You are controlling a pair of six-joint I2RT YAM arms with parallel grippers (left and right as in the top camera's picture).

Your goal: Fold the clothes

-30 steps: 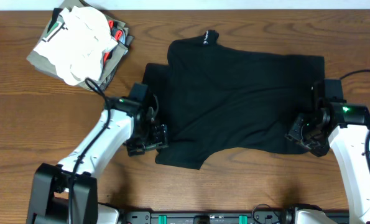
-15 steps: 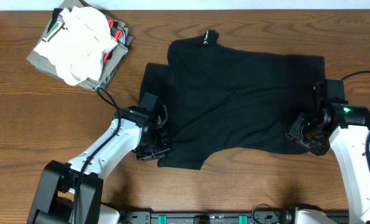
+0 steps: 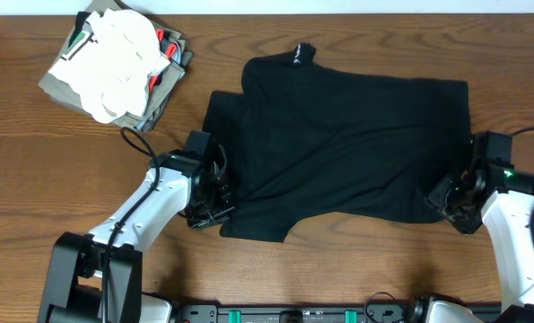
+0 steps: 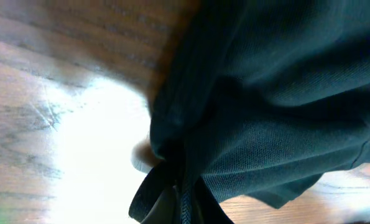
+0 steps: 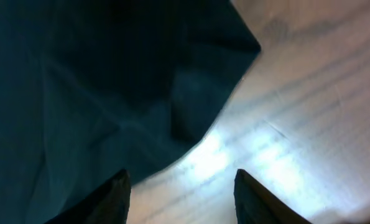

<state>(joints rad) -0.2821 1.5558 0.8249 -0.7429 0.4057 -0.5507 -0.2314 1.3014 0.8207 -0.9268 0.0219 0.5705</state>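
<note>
Stretching left-right, black garment, collar toward left side, left pincer pinching its corner, right pincer spread.

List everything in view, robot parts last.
black garment: one, black with a small white print on the far sleeve's end, spread flat across the middle of the table
folded clothes stack: one pile, white on top with olive-grey and red, far left corner
table: one, brown wood, under everything
left gripper: one, black on a white arm, shut on the garment's near left edge
right gripper: one, black on a white arm, open at the garment's near right corner
</note>
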